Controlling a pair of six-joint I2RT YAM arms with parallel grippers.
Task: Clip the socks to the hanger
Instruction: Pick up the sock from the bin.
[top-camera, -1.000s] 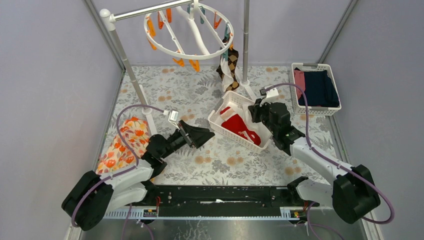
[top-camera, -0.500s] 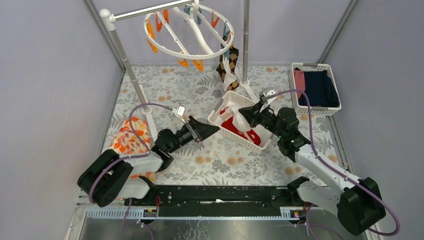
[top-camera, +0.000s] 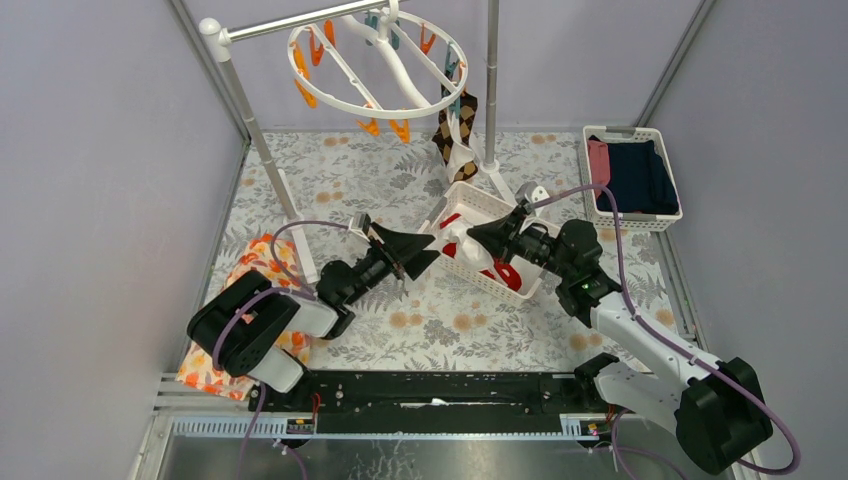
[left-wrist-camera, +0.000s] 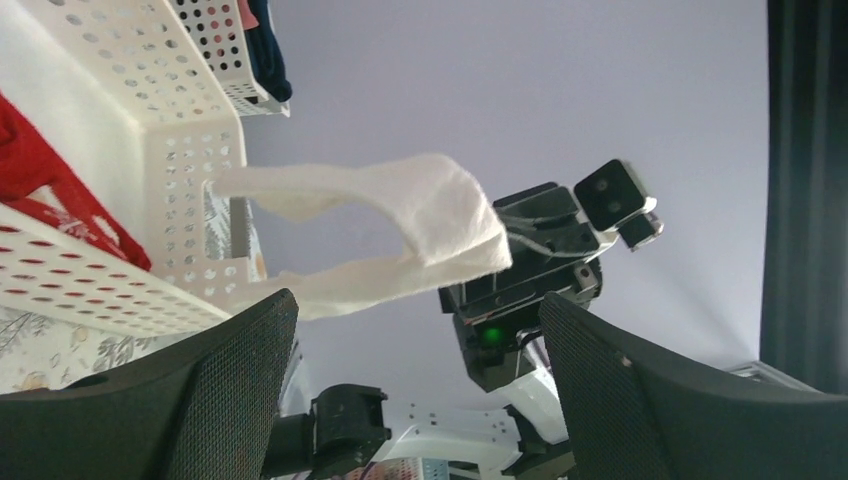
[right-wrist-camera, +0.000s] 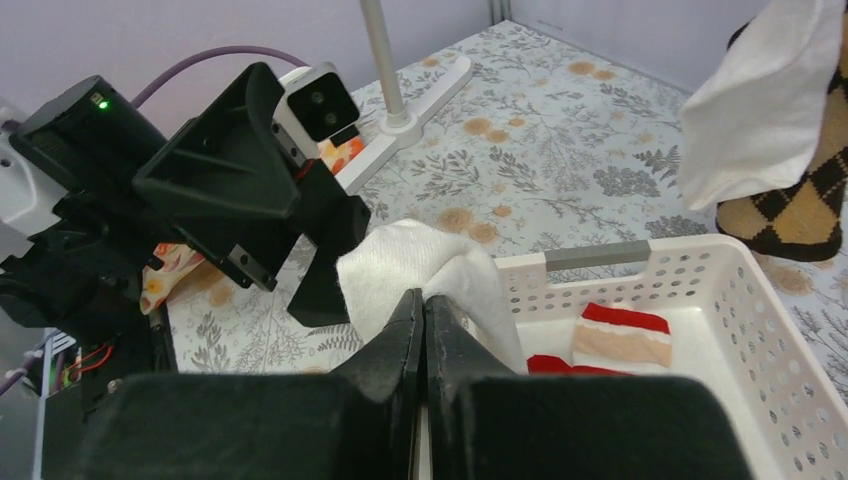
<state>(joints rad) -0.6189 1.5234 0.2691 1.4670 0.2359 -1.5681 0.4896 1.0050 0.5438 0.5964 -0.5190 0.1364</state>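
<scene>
Whitish sock (right-wrist-camera: 418, 262) is pinched at its fold between the closed tips of the right gripper (right-wrist-camera: 422, 300), lifted just above the left rim of the white slatted basket (top-camera: 470, 196) at mid-table. Both of its ends hang free above that basket, which holds the red socks (top-camera: 510, 275). It lies straight ahead of the left gripper (left-wrist-camera: 415, 310), which faces it from the left with jaws spread wide, near but not touching. The left arm looks better placed for a second grip. At the table's far edge hangs the hanger (top-camera: 340, 100), with an argyle sock (top-camera: 458, 125) clipped on its right side.
</scene>
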